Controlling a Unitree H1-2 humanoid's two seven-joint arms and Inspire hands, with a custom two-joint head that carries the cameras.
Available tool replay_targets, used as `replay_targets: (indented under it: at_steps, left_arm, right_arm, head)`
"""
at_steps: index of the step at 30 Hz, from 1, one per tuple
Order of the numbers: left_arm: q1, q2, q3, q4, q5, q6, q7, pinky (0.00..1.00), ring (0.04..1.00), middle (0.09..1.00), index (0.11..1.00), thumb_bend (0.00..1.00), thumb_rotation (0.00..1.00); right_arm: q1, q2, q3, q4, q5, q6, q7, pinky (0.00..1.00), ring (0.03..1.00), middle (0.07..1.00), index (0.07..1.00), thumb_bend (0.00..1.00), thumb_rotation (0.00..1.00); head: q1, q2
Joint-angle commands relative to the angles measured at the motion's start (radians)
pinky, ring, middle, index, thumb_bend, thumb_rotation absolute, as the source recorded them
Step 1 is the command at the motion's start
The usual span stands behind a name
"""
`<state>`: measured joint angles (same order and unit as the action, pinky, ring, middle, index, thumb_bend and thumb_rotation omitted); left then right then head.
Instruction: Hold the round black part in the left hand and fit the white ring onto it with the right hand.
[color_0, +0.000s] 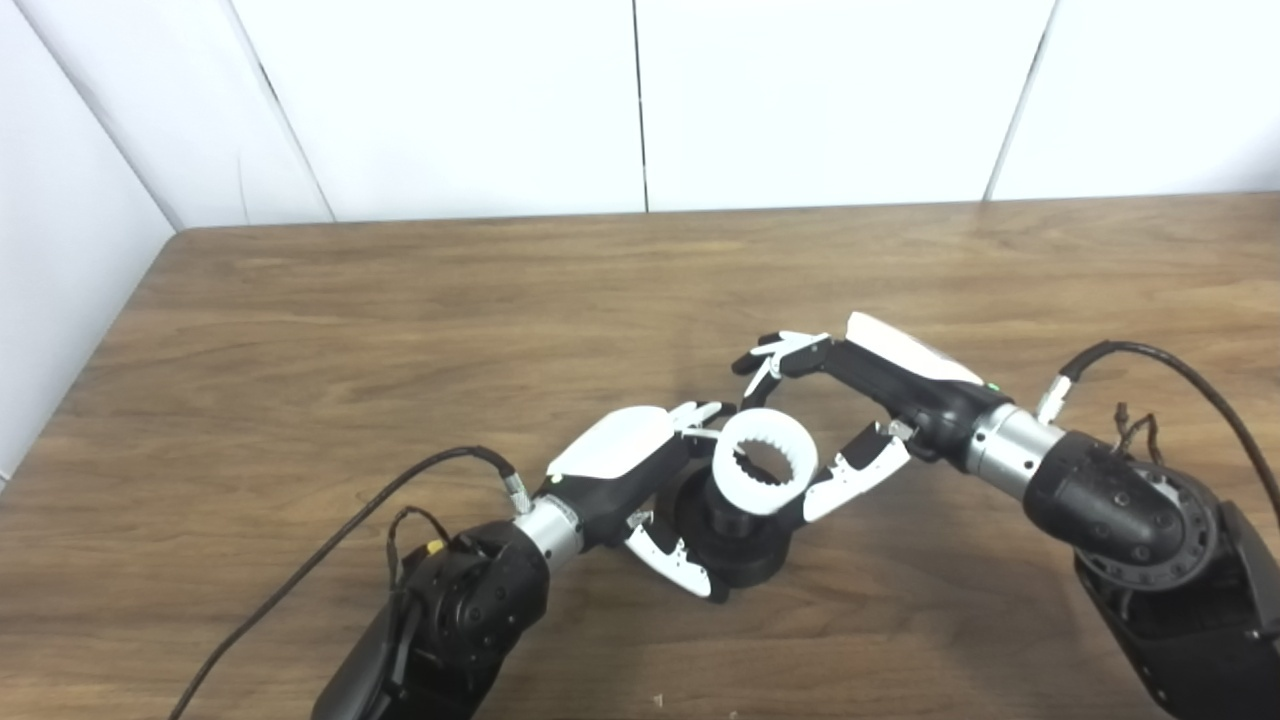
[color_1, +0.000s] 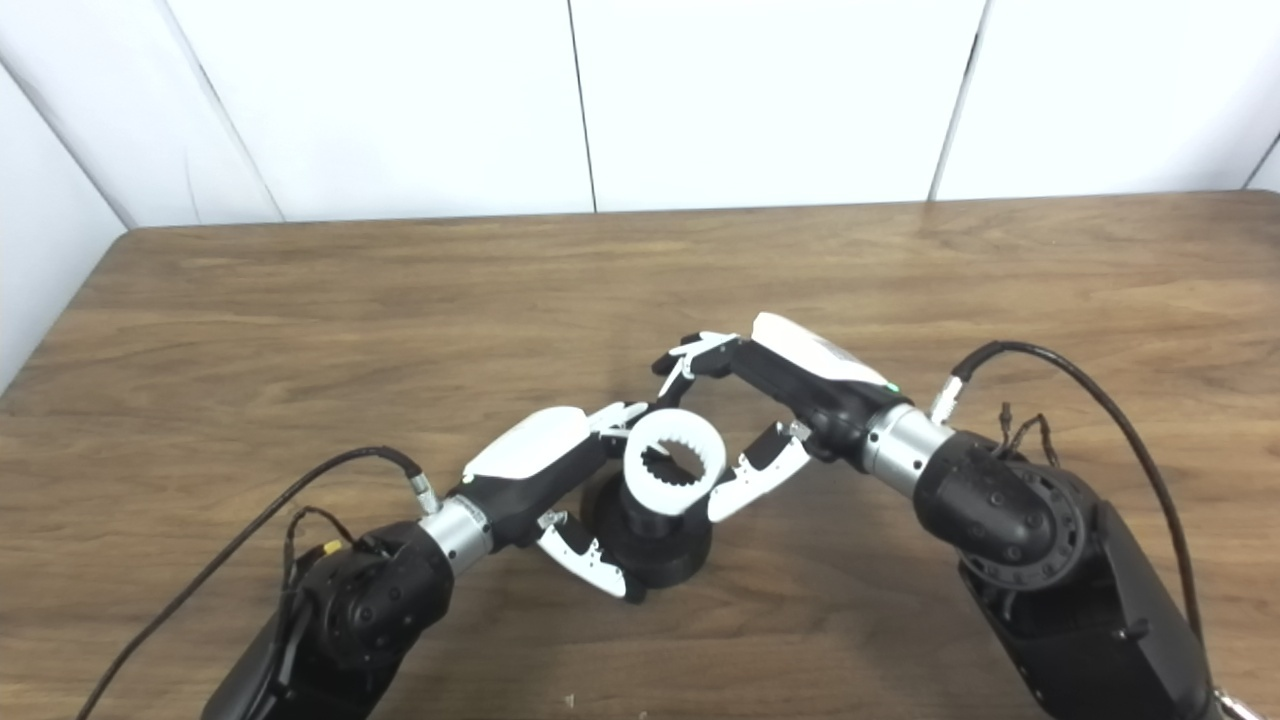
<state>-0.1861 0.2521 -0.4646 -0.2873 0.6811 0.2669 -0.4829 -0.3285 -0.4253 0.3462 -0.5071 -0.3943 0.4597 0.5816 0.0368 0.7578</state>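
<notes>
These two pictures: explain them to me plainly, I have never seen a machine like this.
Both pictures come from two cameras side by side on a humanoid robot's head, looking down at a wooden table. Its two arms reach in from the bottom edge. The left robot hand grips a round black part that appears to rest on the table. A white ring, toothed inside, is held above that part, not yet fitted onto it. The right robot hand is spread around the ring, holding it.

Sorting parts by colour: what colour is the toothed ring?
White, the ring has teeth around its inside, held just above the round black part. Clearest in the left eye view.
</notes>
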Motion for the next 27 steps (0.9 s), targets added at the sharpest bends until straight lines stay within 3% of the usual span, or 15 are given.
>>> replay_targets:
  at_steps: [1, 14, 27]
  left_arm:
    - [-0.016, 0.002, 0.0, 0.002, 0.009, 0.022, -0.016, 0.93, 1.0, 0.992, 0.695, 0.86, 0.17]
    - [-0.013, -0.001, 0.003, -0.001, 0.013, 0.016, -0.019, 0.92, 1.0, 0.994, 0.697, 0.86, 0.18]
    - [-0.007, 0.0, 0.002, 0.001, 0.008, 0.003, -0.015, 0.92, 1.0, 0.993, 0.701, 0.86, 0.18]
  right_arm:
    - [-0.017, 0.004, -0.002, -0.005, 0.0, -0.021, -0.006, 0.86, 0.955, 0.843, 0.488, 0.52, 0.16]
    - [-0.025, -0.001, 0.04, 0.032, -0.023, -0.03, 0.009, 0.88, 0.962, 0.849, 0.488, 0.52, 0.16]
    - [-0.038, 0.025, 0.033, 0.063, -0.021, -0.044, -0.012, 0.89, 0.964, 0.853, 0.489, 0.52, 0.16]
  head:
    - [0.0, 0.001]
    - [-0.001, 0.003]
    - [0.001, -0.003]
